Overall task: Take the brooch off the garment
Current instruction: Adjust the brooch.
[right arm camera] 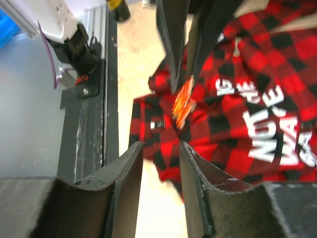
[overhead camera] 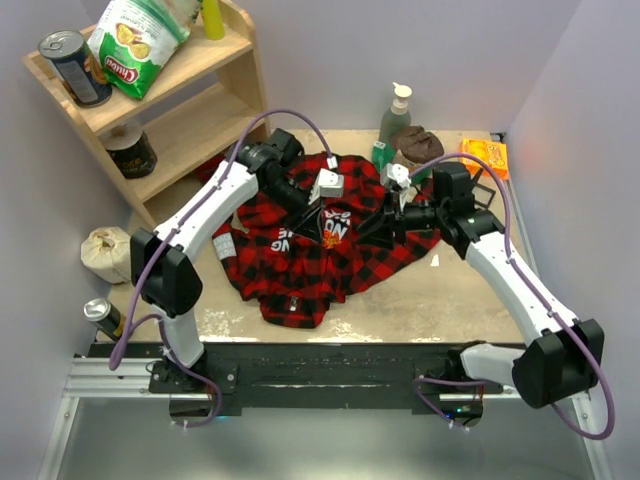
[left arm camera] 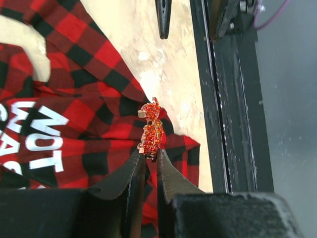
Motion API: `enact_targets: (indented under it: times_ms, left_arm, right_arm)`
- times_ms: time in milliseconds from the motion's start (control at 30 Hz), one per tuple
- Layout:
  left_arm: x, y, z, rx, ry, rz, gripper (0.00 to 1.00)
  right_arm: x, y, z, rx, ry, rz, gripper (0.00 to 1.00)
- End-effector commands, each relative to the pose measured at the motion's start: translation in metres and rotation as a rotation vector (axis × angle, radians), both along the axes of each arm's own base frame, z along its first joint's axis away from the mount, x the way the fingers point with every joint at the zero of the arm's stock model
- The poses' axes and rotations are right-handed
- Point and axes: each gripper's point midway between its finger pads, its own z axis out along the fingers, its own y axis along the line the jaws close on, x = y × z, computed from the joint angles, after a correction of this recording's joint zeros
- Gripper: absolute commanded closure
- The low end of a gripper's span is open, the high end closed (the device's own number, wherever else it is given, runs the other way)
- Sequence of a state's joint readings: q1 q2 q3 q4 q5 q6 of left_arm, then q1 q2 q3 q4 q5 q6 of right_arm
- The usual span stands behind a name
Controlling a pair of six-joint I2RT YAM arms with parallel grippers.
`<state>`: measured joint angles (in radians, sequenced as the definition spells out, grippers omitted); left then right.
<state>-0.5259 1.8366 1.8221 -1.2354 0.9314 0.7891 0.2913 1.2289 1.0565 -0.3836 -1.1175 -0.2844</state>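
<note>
Red-plaid garment (overhead camera: 300, 265); brown lump (overhead camera: 415, 143), bottle (overhead camera: 394, 112) behind; left hand (left arm camera: 150, 154) seemingly pinches brooch (left arm camera: 151, 129).

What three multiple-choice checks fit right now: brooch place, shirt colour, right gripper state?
1. Where is the brooch? A out of view; B pinched by the left gripper; C buried under cloth.
2. Colours of the garment? A blue and white; B red and black; C green and yellow.
3. State of the right gripper? A open, nothing in it; B shut on the brooch; C shut on the garment.
Key: 1 B, the left wrist view shows the pinch; 2 B, red-black checks in every view; 3 A, a clear gap in the right wrist view.
</note>
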Motion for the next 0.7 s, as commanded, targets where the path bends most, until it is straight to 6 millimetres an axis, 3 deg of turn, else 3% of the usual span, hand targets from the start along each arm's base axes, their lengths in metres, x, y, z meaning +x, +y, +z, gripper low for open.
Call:
enact_targets:
  times_ms: [0,200,667]
  left_arm:
    - [-0.014,0.002,-0.001,0.06,-0.041,-0.061,1.0]
    - [-0.022,0.0,0.0,0.076,-0.075,-0.087,1.0]
    - [-0.029,-0.003,0.013,0.017,-0.085,-0.113,1.0]
  right_arm:
    - [0.012,0.016,0.018,0.048,-0.007,0.011,0.65]
    - [0.004,0.03,0.02,0.08,-0.04,0.002,0.67]
    - [-0.006,0.033,-0.011,0.046,0.02,0.027,0.67]
